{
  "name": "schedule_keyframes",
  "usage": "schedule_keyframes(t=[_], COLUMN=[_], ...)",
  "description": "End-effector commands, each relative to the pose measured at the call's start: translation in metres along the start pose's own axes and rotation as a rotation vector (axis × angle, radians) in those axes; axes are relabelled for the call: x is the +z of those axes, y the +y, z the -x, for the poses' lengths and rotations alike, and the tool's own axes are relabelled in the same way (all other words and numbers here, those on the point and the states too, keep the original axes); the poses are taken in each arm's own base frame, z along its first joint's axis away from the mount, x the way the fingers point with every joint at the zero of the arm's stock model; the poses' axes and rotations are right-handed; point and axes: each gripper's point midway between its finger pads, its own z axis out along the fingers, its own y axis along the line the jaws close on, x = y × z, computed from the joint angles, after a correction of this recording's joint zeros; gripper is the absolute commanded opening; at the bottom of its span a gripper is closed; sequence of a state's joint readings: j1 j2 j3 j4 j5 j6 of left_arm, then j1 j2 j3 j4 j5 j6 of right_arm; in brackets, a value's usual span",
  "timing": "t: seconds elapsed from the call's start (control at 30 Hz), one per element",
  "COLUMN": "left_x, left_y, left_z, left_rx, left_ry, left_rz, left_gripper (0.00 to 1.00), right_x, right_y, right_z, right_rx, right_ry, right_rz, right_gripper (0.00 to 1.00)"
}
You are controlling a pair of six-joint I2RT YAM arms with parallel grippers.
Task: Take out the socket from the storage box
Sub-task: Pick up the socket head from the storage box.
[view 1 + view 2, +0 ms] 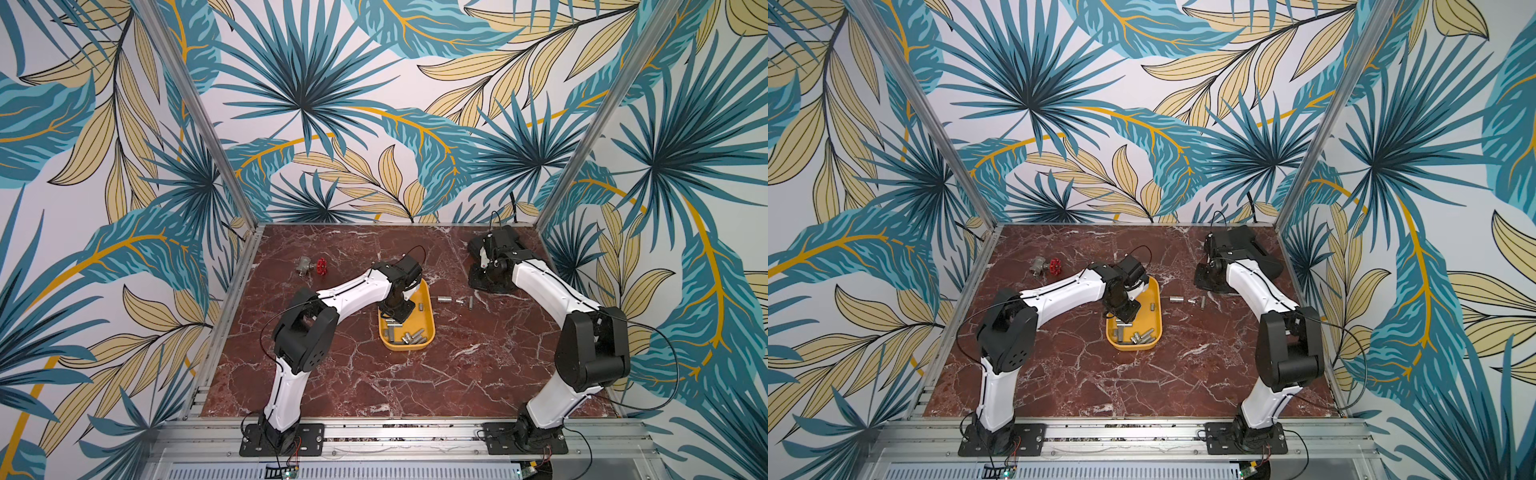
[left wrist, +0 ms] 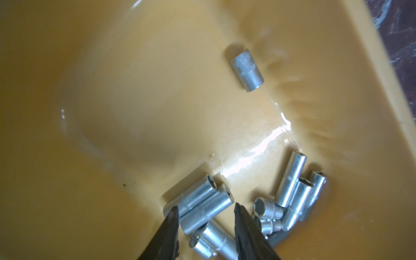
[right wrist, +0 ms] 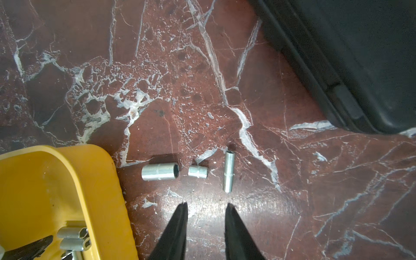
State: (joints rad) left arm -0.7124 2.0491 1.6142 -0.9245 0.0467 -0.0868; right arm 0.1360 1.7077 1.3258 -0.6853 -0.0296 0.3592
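Note:
The yellow storage box (image 1: 427, 296) (image 1: 1153, 291) lies mid-table, and several silver sockets (image 1: 409, 336) are piled at its near end. A lone short socket (image 2: 247, 71) lies apart on the box floor (image 2: 135, 101). My left gripper (image 2: 206, 206) is down inside the box, open. Its tips stand on either side of a long socket (image 2: 202, 212) in a pair lying side by side. My right gripper (image 3: 206, 204) hangs open and empty over the marble, just short of three sockets (image 3: 161, 172) (image 3: 197, 172) (image 3: 228, 172) lying on the table beside the box (image 3: 45, 180).
A flat black case (image 1: 505, 237) (image 3: 360, 56) lies at the back right, close to the right wrist. A metal valve with a red handle (image 1: 309, 266) sits at the back left. The three loose sockets (image 1: 457, 300) lie between the box and the case.

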Motion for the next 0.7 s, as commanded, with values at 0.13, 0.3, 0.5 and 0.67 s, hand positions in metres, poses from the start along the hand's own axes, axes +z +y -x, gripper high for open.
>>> schedule_keyframes(t=[0.13, 0.3, 0.5, 0.67], left_x=[0.005, 0.012, 0.019, 0.027], left_y=[0.011, 0.014, 0.016, 0.017], left_z=[0.005, 0.005, 0.004, 0.004], left_rx=[0.032, 0.039, 0.051, 0.053], left_ry=[0.021, 0.038, 0.052, 0.062], left_rz=[0.070, 0.083, 0.093, 0.097], left_gripper=[0.40, 0.39, 0.36, 0.36], right_x=[0.002, 0.003, 0.003, 0.001], right_y=[-0.002, -0.001, 0.000, 0.000], right_z=[-0.012, -0.012, -0.012, -0.011], right_rx=[0.031, 0.033, 0.034, 0.035], right_ry=[0.023, 0.029, 0.030, 0.027], right_rz=[0.014, 0.017, 0.022, 0.021], right_gripper=[0.31, 0.31, 0.30, 0.30])
